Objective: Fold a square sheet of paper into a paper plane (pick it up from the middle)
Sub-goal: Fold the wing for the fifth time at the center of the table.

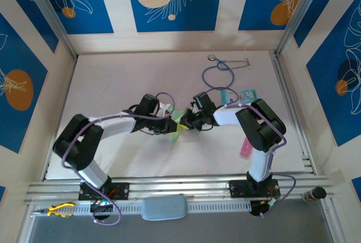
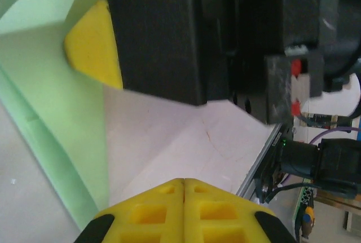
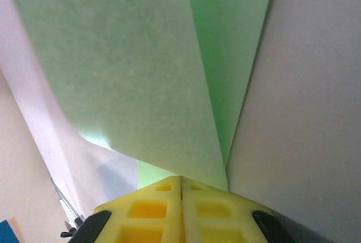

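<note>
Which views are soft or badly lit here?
Top external: sharp, evenly lit, no glare, with the green paper small between the arms. Left wrist: the close-up paper is soft and the table behind looks washed pale. Right wrist: the paper is out of focus and grainy.

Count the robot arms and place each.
2. The left arm reaches from the near-left base, the right arm from the near-right; they meet at the green paper mid-table. None looks hidden.

At the bottom you see the left gripper (image 2: pixel 184 184), its yellow fingers pressed together. Above it, the right gripper (image 2: pixel 90 45), black with a yellow tip, touches the light-green sheet of paper (image 2: pixel 51 113). The paper rises creased on the left, over the white surface (image 2: pixel 186 141).
</note>
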Robot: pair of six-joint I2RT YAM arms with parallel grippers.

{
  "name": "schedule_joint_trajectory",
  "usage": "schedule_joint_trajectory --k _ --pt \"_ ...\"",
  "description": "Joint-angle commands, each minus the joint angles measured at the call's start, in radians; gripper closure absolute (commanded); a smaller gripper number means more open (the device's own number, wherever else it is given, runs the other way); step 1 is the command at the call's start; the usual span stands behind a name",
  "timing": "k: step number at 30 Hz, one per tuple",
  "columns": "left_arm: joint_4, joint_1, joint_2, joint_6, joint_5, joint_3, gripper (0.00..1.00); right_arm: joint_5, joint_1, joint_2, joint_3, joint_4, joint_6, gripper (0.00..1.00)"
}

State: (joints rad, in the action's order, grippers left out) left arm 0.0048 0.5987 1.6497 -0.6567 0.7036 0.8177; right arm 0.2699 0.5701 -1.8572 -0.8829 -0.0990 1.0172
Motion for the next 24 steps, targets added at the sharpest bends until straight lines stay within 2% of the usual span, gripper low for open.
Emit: schedule_joint_trajectory --k 1,10,24 --pt "-0.011 0.011 0.056 0.001 0.033 0.034 0.92 -0.032 0.004 -0.04 0.005 0.089 -0.015 0.93" --pt "-0.041 0.011 0.14 0.041 -0.017 0.089 0.91 -0.026 0.005 -0.036 0.008 0.083 -0.011 0.93" --pt "-0.082 0.012 0.175 0.119 -0.121 -0.019 0.94 -0.019 0.005 -0.008 0.015 0.063 -0.011 0.92"
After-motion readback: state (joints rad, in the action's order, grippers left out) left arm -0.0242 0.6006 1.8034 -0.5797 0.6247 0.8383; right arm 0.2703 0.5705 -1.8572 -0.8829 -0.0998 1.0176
